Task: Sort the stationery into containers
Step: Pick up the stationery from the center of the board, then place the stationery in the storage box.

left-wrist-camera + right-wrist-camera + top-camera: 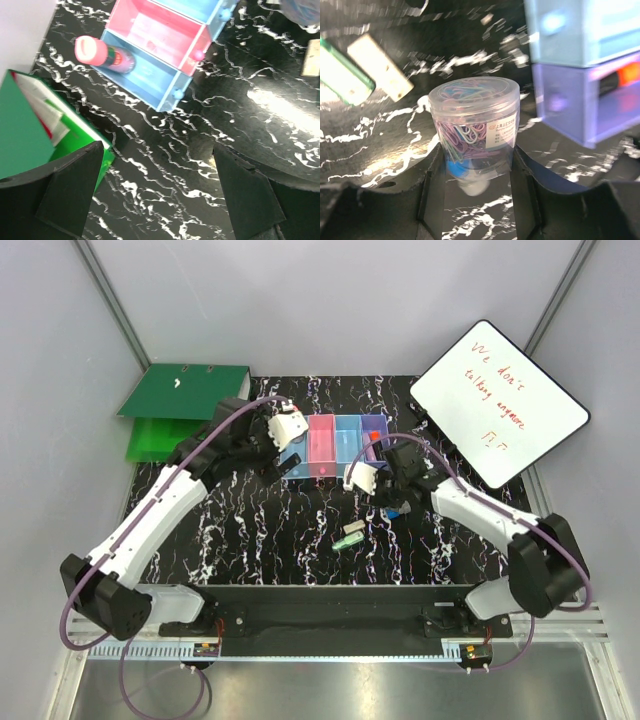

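Observation:
The row of bins [322,448] runs blue, pink, blue, purple. A pink-capped tube [102,54] lies in the end blue bin [150,82]. An orange piece [627,75] lies in the purple bin [600,107]; it also shows in the top view [375,437]. My right gripper [476,150] is shut on a clear jar of coloured paper clips [472,120], held just in front of the purple bin. My left gripper [157,150] is open and empty over bare table, left of the bins. Beige [352,528], green [347,541] and blue [392,510] pieces lie on the table.
Green binders [175,405] lie at the back left; one edge [30,130] is close beside my left finger. A whiteboard [497,400] leans at the back right. In the right wrist view the green piece [342,75] and the beige piece [380,65] lie left of the jar.

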Robot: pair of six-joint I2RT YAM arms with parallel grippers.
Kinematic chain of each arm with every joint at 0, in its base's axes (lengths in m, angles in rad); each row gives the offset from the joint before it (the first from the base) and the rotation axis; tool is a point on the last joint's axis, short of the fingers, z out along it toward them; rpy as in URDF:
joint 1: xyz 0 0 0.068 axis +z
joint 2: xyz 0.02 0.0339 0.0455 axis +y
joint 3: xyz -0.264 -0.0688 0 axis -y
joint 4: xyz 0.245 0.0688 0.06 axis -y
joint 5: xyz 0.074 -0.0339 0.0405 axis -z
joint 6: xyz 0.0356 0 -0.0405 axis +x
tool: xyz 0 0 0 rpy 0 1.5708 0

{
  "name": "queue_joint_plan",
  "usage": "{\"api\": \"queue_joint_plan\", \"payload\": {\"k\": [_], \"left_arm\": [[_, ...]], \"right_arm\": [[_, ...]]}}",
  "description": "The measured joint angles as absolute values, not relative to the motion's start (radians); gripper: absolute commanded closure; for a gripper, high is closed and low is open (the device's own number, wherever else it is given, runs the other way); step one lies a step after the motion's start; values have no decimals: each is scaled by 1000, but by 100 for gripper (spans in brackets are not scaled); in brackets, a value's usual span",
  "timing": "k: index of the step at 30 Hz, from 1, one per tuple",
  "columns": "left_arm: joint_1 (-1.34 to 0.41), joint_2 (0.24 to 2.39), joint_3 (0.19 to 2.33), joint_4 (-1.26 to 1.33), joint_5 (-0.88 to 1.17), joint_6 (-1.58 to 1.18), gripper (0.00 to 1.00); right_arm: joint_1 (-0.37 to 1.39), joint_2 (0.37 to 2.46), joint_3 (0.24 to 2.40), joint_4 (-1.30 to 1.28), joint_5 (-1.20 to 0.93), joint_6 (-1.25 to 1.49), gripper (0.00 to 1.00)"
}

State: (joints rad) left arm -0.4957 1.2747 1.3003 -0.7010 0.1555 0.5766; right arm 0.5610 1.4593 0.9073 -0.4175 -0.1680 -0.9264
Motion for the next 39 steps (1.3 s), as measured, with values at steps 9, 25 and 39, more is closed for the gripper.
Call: {"api": "queue_joint_plan", "payload": {"k": [9, 25, 39], "left_arm": [[-495, 1343, 1308, -702, 334, 490, 1], [-493, 1717, 1695, -597, 740, 71, 1], [-516, 1768, 1706, -387, 978, -142, 1]], "right_arm": [[561, 1241, 949, -415, -134, -839, 82], [624, 1123, 1068, -421, -7, -831, 83], [657, 1145, 1103, -427, 44, -849, 84]]}}
